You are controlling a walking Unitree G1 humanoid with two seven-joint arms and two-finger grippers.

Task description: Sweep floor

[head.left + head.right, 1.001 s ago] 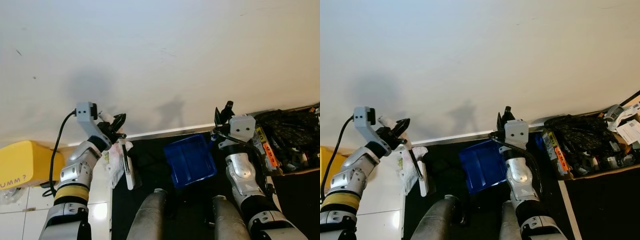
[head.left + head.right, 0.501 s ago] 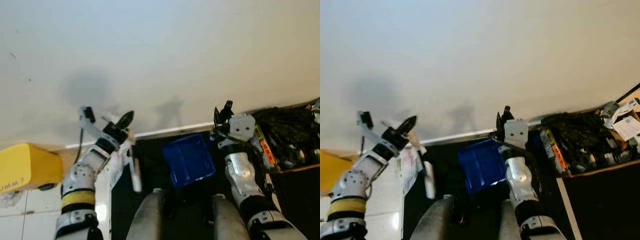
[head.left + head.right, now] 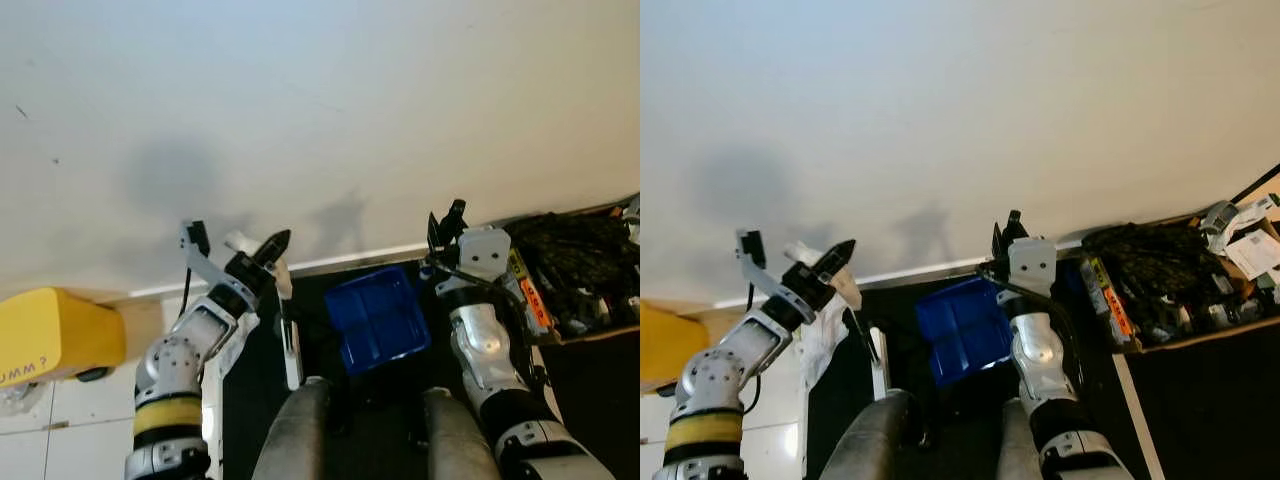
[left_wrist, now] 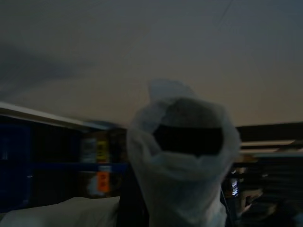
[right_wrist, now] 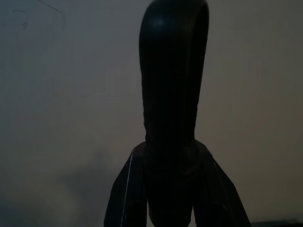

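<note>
Left gripper [image 3: 272,246] jaws clamp white brush handle [image 3: 290,335], light, stiff; grip high. Right gripper [image 3: 445,222] jaws closed on blue dustpan [image 3: 378,318] handle, rigid plastic.

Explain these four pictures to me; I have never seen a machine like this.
This is a humanoid robot with two silver arms, facing a pale wall. The two wide pictures come from cameras in its head, looking forward and down. The two dark ones come from cameras on its wrists, looking along each pincer.

The left pincer holds the white-wrapped top of a small brush that hangs down. The right pincer grips a black handle, with a blue dustpan just below it. On the floor lie a yellow box at the left and a carton of dark clutter at the right.
</note>
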